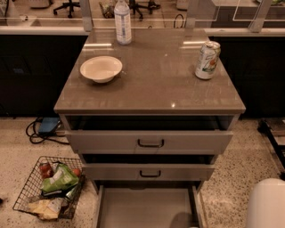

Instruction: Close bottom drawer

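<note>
Can see the bottom drawer [147, 207] pulled far out, low under the bench [151, 89]. White arm piece [267, 205] right of the bench. Cannot see the hand, cannot tell open or closed.

Speckled terrazzo floor [231, 196] runs under a grey-brown cabinet top [151, 89] that catches small glints of ceiling light. At twelve o'clock stand a dark counter front [31, 71] and office chairs [67, 6]. At eight o'clock a wire basket [26, 187] holds snack packets, and at nine o'clock lie cables [35, 133].
</note>
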Robot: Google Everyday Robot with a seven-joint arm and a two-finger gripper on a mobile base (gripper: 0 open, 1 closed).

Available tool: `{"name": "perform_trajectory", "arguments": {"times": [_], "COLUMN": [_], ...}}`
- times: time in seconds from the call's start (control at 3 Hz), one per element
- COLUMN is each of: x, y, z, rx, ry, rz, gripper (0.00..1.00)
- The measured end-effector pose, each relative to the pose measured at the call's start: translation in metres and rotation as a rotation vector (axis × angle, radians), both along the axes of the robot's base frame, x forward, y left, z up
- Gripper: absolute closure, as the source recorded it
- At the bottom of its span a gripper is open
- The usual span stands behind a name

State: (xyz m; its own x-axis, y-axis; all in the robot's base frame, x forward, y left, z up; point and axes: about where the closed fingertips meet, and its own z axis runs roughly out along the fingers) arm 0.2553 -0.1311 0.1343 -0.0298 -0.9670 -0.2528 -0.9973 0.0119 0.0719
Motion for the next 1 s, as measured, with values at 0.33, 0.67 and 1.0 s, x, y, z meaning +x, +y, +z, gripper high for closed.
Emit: {"name": "perform_trajectory", "arguments": {"times": [0.33, 0.67, 1.0], "x": [0.012, 0.038, 0.058], "y": [0.016, 0.036, 0.047], "z": [-0.008, -0.012, -0.014], "rx": [-0.001, -0.05, -0.097], "ry": [-0.037, -0.126, -0.188], "rz": [0.024, 0.062, 0.098], "gripper": [1.0, 1.0, 1.0]}}
